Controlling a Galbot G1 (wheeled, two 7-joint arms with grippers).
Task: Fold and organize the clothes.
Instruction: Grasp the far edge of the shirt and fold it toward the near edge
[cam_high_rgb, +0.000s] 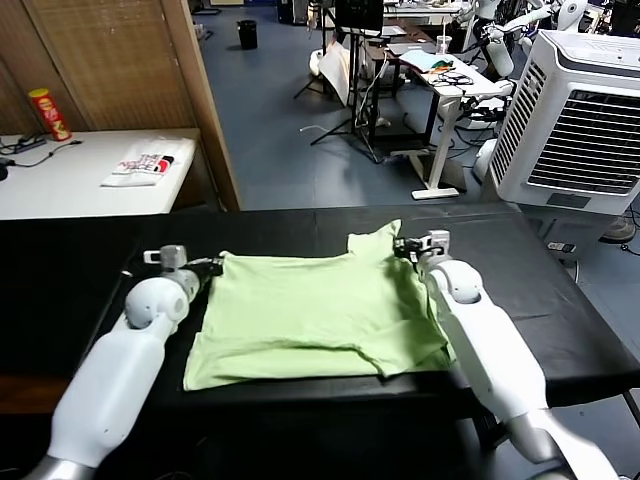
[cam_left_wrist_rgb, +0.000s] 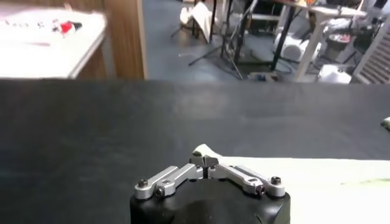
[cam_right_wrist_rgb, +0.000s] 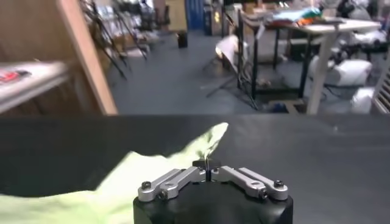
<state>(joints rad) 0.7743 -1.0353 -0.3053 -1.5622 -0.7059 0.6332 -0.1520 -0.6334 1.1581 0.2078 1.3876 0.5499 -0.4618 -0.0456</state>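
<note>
One pale lime-green soft fabric shirt (cam_high_rgb: 310, 315) on one black counter (cam_high_rgb: 80, 260); two silver-fingered robot tools, left tool (cam_high_rgb: 212, 267) and right tool (cam_high_rgb: 399, 246); one white side counter (cam_high_rgb: 70, 185); one red cylindrical can (cam_high_rgb: 47, 113); one white slatted cooler unit (cam_high_rgb: 575, 120)

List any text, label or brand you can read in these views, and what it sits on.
None can be read.
Red cylindrical can on the white side table: markings too small to read.
White printed item with red and black marks beside it: print too blurred to read.
Pale lime-green soft fabric shirt: no text visible.
</note>
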